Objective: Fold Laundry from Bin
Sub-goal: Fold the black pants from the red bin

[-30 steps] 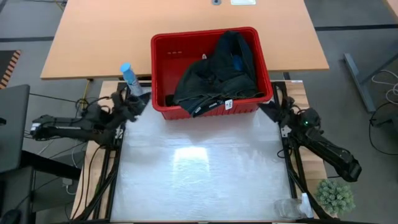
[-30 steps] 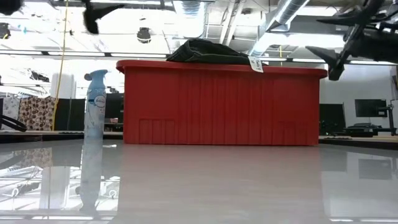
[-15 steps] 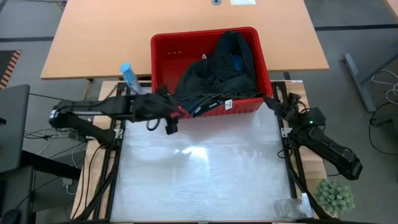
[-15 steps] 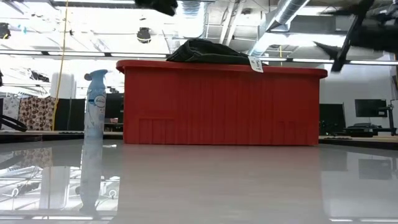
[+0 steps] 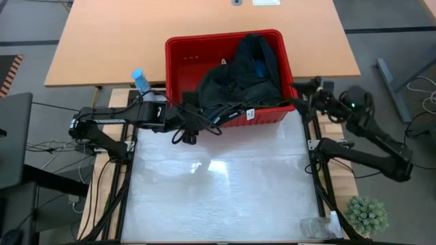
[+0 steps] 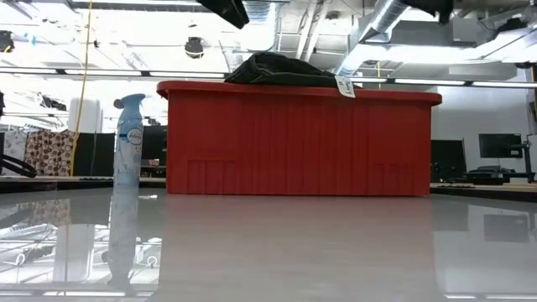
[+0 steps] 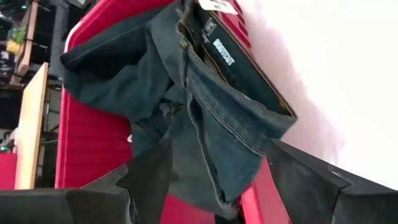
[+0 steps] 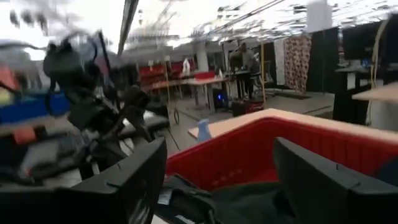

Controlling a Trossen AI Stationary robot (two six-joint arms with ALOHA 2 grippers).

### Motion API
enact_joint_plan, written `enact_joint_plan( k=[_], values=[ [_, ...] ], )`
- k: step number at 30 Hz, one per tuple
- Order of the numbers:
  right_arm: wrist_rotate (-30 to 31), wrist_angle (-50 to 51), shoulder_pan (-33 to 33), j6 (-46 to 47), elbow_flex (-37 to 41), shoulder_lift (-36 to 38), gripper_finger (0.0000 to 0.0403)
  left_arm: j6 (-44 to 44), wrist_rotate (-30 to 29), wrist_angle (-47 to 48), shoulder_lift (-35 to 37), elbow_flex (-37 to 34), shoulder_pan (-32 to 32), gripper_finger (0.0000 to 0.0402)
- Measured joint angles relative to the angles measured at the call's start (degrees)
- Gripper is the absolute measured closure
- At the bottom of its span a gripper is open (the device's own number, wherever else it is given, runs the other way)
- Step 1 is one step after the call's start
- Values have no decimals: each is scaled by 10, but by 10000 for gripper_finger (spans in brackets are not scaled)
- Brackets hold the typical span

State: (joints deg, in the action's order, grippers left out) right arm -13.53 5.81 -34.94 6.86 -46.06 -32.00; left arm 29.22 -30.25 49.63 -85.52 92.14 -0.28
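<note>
The red rectangular plastic bin (image 6: 298, 138) hides its contents in the low view, apart from a dark cloth hump (image 6: 281, 69) over the rim. The right wrist view is smeared by motion blur. Both pincers are cut off at the low view's upper edge.

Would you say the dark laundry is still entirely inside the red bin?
Not entirely: the dark jeans are heaped in the red bin, with the waistband draped over its front rim.
</note>
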Motion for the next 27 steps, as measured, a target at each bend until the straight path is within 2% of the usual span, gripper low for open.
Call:
enact_joint_plan(
  k=[4,7,10,14,15,20,27],
  values=[
    [0,7,18,-70,-52,-54,87,22,51,0,1,-9,-14,150],
    [0,36,28,-112,-80,-85,87,42,45,-1,1,-34,-25,150],
    [-1,65,27,-128,-92,-105,87,42,1,-15,1,-65,-33,150],
    [-1,76,27,-129,-92,-123,87,59,-123,-87,1,-116,-43,150],
    [-1,77,27,-129,-92,-127,87,65,-134,-112,1,-126,-43,150],
    [-1,77,27,-130,-92,-135,87,60,-95,-148,1,-153,-44,150],
    [-1,80,26,-129,-92,-133,87,57,-83,-173,0,-156,-40,150]
  ],
)
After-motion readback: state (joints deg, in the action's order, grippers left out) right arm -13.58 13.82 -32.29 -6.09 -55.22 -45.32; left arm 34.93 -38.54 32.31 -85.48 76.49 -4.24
